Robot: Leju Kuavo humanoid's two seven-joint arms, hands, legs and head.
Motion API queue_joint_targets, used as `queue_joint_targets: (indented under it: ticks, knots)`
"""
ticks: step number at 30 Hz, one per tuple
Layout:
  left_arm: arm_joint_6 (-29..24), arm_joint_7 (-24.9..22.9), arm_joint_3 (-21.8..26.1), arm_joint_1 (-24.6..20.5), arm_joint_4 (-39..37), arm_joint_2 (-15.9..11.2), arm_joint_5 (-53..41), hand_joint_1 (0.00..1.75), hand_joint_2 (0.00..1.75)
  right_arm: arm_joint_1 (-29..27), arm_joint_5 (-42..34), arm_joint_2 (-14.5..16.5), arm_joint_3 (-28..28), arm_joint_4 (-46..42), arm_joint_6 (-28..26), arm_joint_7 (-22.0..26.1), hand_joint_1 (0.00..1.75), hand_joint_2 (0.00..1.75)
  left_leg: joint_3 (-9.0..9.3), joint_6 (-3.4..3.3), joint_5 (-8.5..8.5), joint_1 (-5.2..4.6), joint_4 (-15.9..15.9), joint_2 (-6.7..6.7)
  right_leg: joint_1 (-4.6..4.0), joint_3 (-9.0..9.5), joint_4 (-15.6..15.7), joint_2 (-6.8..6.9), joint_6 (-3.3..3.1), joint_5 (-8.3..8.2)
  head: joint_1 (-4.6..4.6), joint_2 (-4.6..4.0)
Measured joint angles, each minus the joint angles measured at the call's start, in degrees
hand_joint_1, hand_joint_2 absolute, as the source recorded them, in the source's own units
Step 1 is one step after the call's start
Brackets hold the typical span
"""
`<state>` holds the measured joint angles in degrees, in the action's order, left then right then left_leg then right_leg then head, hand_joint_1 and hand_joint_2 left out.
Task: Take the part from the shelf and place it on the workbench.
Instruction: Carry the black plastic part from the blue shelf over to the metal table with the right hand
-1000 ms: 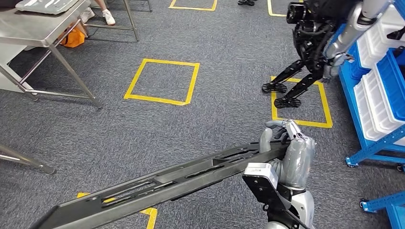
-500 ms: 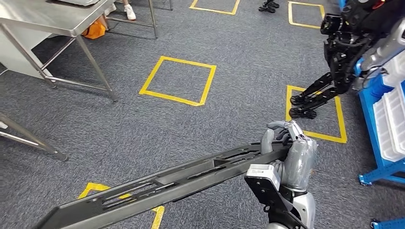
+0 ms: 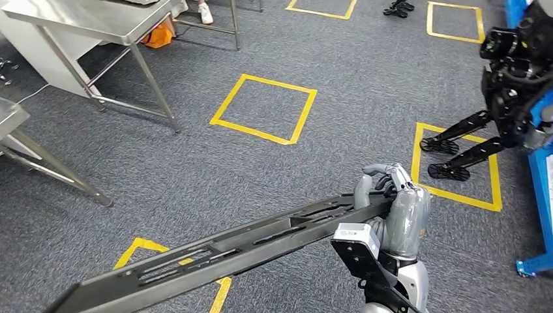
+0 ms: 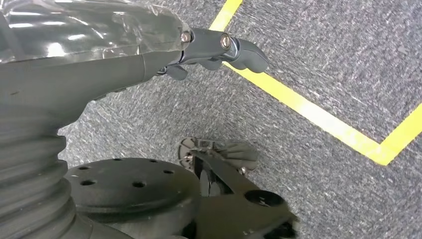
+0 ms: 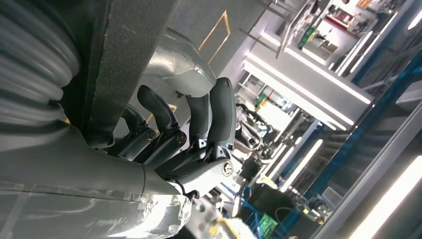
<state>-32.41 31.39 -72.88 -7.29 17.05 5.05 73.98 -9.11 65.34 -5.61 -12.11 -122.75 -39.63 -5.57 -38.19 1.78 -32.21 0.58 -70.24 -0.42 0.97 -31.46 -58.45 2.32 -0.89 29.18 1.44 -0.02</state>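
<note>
Grey carpet (image 3: 195,176) with yellow floor squares (image 3: 264,107): right hand (image 3: 391,205) closed around one end of the long black part (image 3: 228,251), left hand (image 4: 219,47) empty, carrying toward the steel workbench (image 3: 91,23), next requiring approach.

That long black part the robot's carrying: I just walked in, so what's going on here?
The right robot hand grips one end of a long black slotted part, held across the robot's front above grey carpet marked with yellow tape squares. A metal workbench stands ahead to the left. The part is not yet on it. Another humanoid robot stands by the blue shelf.
</note>
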Motion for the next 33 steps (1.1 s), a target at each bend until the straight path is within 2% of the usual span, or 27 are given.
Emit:
queue_joint_targets:
  ticks: [2,3,4,6,8,9,11,12,13,14,15,16,18,20,22,23,25,27,28,29,30,32,33]
  knots:
    - [0.00,-0.01,-0.01,-0.04,0.00,0.01,-0.09,0.00,1.75,0.01,0.06,0.01,0.00,0.00,0.00,-0.04,1.75,1.75,3.74,-0.34,3.35,-0.09,7.92,1.35,-0.09,0.41,-0.05,0.64,0.38,0.33,-0.02,0.00]
    - [0.00,-0.02,-0.01,-0.07,0.00,0.01,-0.14,0.00,1.75,0.02,0.10,0.01,0.00,0.00,0.00,-0.05,1.75,1.75,4.84,-0.61,4.11,-0.26,10.36,1.84,-0.15,0.55,-0.07,0.85,0.61,0.46,-0.05,0.00]
    - [0.00,-0.03,-0.01,-0.07,0.00,0.01,-0.17,0.00,1.75,0.02,0.13,0.01,-0.01,0.00,0.00,-0.09,1.75,1.75,5.28,-0.91,4.27,-0.47,11.57,2.16,-0.20,0.64,-0.06,1.05,0.89,0.56,-0.07,0.00]
    - [0.00,-0.09,0.00,-0.03,0.00,0.01,-0.19,0.00,1.75,0.03,0.15,0.01,-0.01,-0.01,0.00,-0.20,1.75,1.75,5.26,-1.60,4.31,-0.76,11.84,1.63,-0.15,0.87,0.13,1.44,1.53,0.64,-0.08,0.00]
    - [0.00,-0.14,0.01,-0.07,0.00,0.02,-0.20,0.00,1.75,0.04,0.17,-0.01,0.00,-0.01,-0.01,-0.29,1.75,1.75,5.57,-2.41,4.61,-0.62,12.48,1.12,0.03,0.75,-0.91,0.67,2.09,1.66,-0.18,0.00]
    - [0.00,-0.14,0.01,-0.13,0.00,0.03,-0.21,0.00,1.75,0.04,0.18,-0.01,0.01,-0.02,-0.01,-0.31,1.75,1.75,5.74,-2.80,4.78,-0.48,12.79,0.88,0.10,-0.05,-2.87,-0.13,2.24,2.96,-0.27,0.00]
    - [0.01,-0.14,0.01,-0.20,0.00,0.04,-0.23,0.00,1.75,-0.05,0.18,-0.01,0.02,-0.02,-0.01,-0.38,1.75,1.75,5.83,-3.29,4.83,-0.51,12.89,0.36,0.11,-3.46,-9.96,-1.62,2.33,6.50,-0.59,0.00]
    - [0.02,-0.14,0.01,-0.20,0.00,0.04,-0.24,0.00,1.75,-0.11,0.16,-0.01,0.03,-0.02,0.00,-0.43,1.75,1.75,5.83,-3.37,4.79,-0.58,12.84,0.01,0.08,-5.34,-13.56,-1.89,2.38,7.77,-0.70,0.00]
    - [0.02,-0.15,0.01,-0.19,0.00,0.04,-0.24,0.00,1.75,-0.17,0.16,-0.01,0.04,-0.01,0.00,-0.47,1.75,1.75,5.86,-3.42,4.74,-0.66,12.78,-0.40,0.05,-6.58,-15.72,-2.00,2.41,8.01,-0.79,0.00]
    - [0.02,-0.15,0.01,-0.19,0.00,0.04,-0.24,0.00,1.75,-0.19,0.16,-0.01,0.06,-0.01,0.00,-0.50,1.75,1.75,5.90,-3.44,4.69,-0.71,12.69,-0.85,0.04,-6.77,-15.62,-2.07,2.37,7.06,-0.83,0.00]
    - [0.02,-0.16,0.01,-0.21,0.00,0.04,-0.24,0.00,1.75,-0.20,0.16,-0.01,0.06,-0.01,0.00,-0.51,1.75,1.75,5.97,-3.40,4.63,-0.73,12.58,-1.37,0.04,-5.73,-12.97,-2.23,2.24,5.01,-0.86,0.00]
    - [0.02,-0.16,0.01,-0.23,0.00,0.04,-0.24,0.00,1.75,-0.20,0.17,-0.01,0.07,-0.01,0.00,-0.51,1.75,1.75,6.02,-3.32,4.54,-0.71,12.43,-1.85,0.06,-4.04,-9.00,-2.65,2.08,2.67,-0.91,0.00]
    - [0.02,-0.16,0.01,-0.30,0.00,0.04,-0.23,0.00,1.75,-0.18,0.17,-0.01,0.07,-0.02,0.00,-0.53,1.75,1.75,5.86,-2.93,4.30,-0.79,12.02,-2.68,0.04,-1.20,-2.27,-3.96,1.79,0.02,-0.99,0.00]
    - [0.02,-0.16,0.02,-0.29,0.00,0.04,-0.24,0.00,1.75,-0.20,0.17,-0.02,0.08,-0.02,0.00,-0.55,1.75,1.75,5.56,-2.38,4.23,-0.75,11.83,-3.20,-0.12,-0.66,-0.62,-4.41,1.53,-0.03,-0.99,0.00]
    - [0.02,-0.16,0.03,-0.27,0.00,0.03,-0.26,0.00,1.75,-0.19,0.19,-0.02,0.11,-0.02,0.00,-0.55,1.75,1.75,5.49,-1.78,4.14,-0.62,11.71,-3.47,-0.15,-0.57,-0.29,-3.67,0.97,-0.32,-0.98,0.00]
    - [0.02,-0.16,0.03,-0.29,0.00,0.02,-0.26,0.00,1.75,-0.17,0.21,-0.02,0.13,-0.03,0.00,-0.55,1.75,1.75,5.29,-1.47,3.62,-0.64,11.01,-3.11,-0.07,-0.47,-0.07,-3.27,0.66,-0.45,-0.86,0.00]
    - [0.02,-0.16,0.03,-0.32,0.00,0.00,-0.26,0.00,1.75,-0.18,0.24,0.02,0.15,-0.03,-0.01,-0.55,1.75,1.75,3.38,-0.89,0.82,-0.56,6.39,-1.73,0.14,-0.29,0.27,-2.29,0.18,-0.60,-0.42,0.00]
    - [0.02,-0.16,0.03,-0.30,0.00,0.00,-0.28,0.00,1.75,-0.21,0.27,0.02,0.15,-0.03,-0.01,-0.55,1.75,1.75,-0.15,-0.40,-2.57,-0.33,-0.92,-0.66,0.12,-0.26,0.29,-1.36,0.00,-0.49,-0.10,0.00]
    - [0.02,-0.18,0.03,-0.28,0.00,0.00,-0.30,0.00,1.75,-0.22,0.28,0.02,0.15,-0.02,-0.01,-0.57,1.75,1.75,-1.41,-0.26,-3.24,-0.20,-3.43,-0.46,0.11,-0.23,0.28,-0.88,-0.01,-0.42,-0.10,0.00]
    - [0.02,-0.21,0.03,-0.26,0.00,0.00,-0.32,0.00,1.75,-0.22,0.30,0.01,0.15,-0.02,-0.01,-0.62,1.75,1.75,-1.71,-0.17,-2.83,-0.08,-3.94,-0.31,0.12,-0.16,0.27,-0.43,0.01,-0.33,-0.09,0.00]
    - [0.02,-0.25,0.03,-0.26,0.00,0.00,-0.32,0.00,1.75,-0.22,0.31,0.01,0.15,-0.02,-0.02,-0.67,1.75,1.75,-0.88,-0.16,-1.38,0.01,-2.18,-0.12,0.15,-0.02,0.27,-0.01,0.10,-0.22,-0.09,0.00]
    - [0.02,-0.31,0.03,-0.28,0.00,0.00,-0.32,0.00,1.75,-0.21,0.33,0.01,0.15,-0.02,-0.02,-0.75,1.75,1.75,2.88,-0.33,2.44,0.03,5.55,1.10,0.17,0.43,0.27,0.70,0.43,0.09,-0.07,0.00]
    - [0.02,-0.31,0.03,-0.30,0.00,0.00,-0.32,0.00,1.75,-0.19,0.35,0.01,0.15,-0.02,-0.02,-0.77,1.75,1.75,4.42,-0.54,3.69,-0.12,8.95,1.75,0.09,0.62,0.22,0.97,0.69,0.29,-0.08,0.00]
